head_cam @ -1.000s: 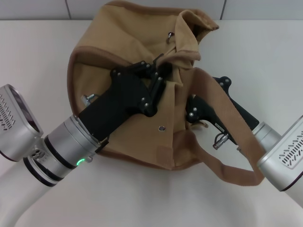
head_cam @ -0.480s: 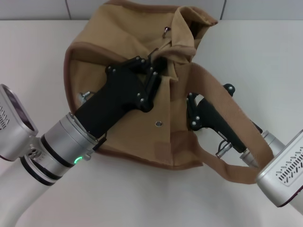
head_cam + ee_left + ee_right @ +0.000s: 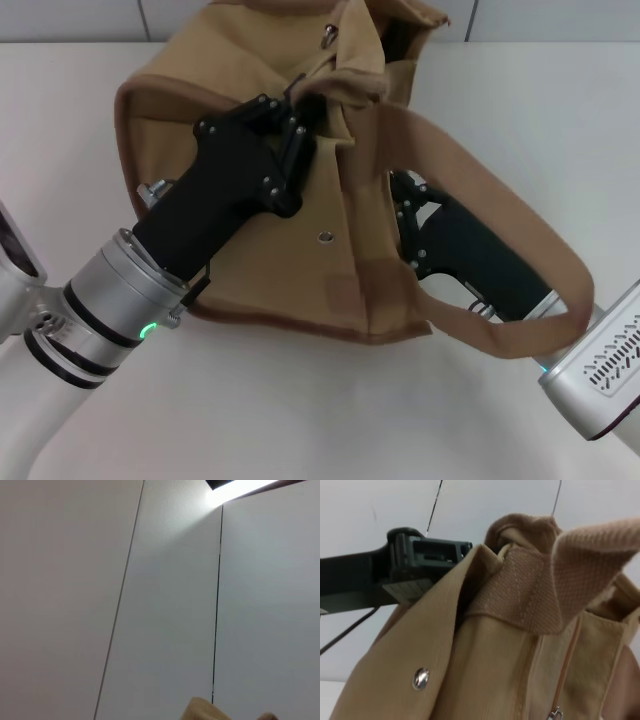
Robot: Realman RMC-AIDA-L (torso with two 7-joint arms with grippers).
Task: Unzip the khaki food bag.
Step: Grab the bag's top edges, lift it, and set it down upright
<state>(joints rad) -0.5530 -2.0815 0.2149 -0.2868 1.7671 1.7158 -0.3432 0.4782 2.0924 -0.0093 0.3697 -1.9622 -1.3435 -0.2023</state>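
- The khaki food bag (image 3: 270, 200), a boxy tan canvas tote with darker brown edging, lies tipped on the pale table (image 3: 560, 120), its front pocket with the metal snap (image 3: 325, 238) facing up between the two arms.
- The left gripper (image 3: 297, 100) is pressed into the bunched fabric at the bag's top; its black fingers look clenched on a fold of canvas near the root of a strap. The right wrist view shows a black finger (image 3: 427, 555) tight against the canvas there.
- The right gripper (image 3: 402, 195) sits just beside the bag's side, on the far side of the snap from the left pincer, with the wide tan strap handle (image 3: 480, 190) looped over its black body. Its fingertips are clenched.
- A small silver zipper pull (image 3: 554, 713) shows low in the right wrist view, beneath the folded strap and near the right pincer; another small metal piece (image 3: 328, 36) glints just beyond the left pincer.
- Judgement: the zipper looks not yet drawn; this is the bracing and reaching stage.
- To do it well, the left pincer should hold the fabric taut so the zipper line lies straight, not crumpled.
- The right pincer should pinch the pull tab alone and draw along the teeth, away from the left pincer's anchor.
- Risk: the strap draped over the right arm could snag and drag the bag.
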